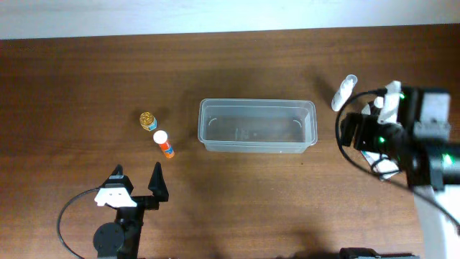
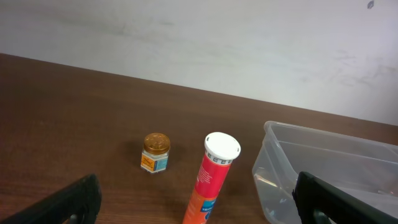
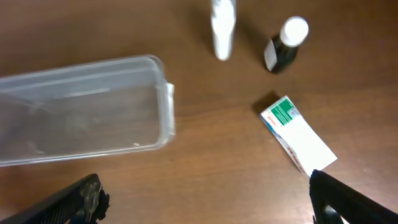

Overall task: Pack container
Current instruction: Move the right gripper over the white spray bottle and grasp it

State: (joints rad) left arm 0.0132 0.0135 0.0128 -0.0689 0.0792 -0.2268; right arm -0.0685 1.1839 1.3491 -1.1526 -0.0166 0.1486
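Observation:
The clear plastic container (image 1: 257, 126) lies mid-table with nothing visible inside; it also shows in the left wrist view (image 2: 323, 168) and the right wrist view (image 3: 81, 109). An orange tube with a white cap (image 1: 164, 143) (image 2: 211, 174) and a small gold-lidded jar (image 1: 148, 120) (image 2: 155, 152) sit left of it. My left gripper (image 1: 136, 183) (image 2: 199, 205) is open and empty, just short of the orange tube. My right gripper (image 1: 357, 134) (image 3: 205, 199) is open and empty, right of the container, above bare table.
A white tube (image 1: 343, 92) (image 3: 222, 28), a dark bottle with a white cap (image 3: 286, 50) and a white-and-green box (image 3: 298, 134) lie right of the container. The box is partly under my right arm in the overhead view. A pale wall borders the table's far edge.

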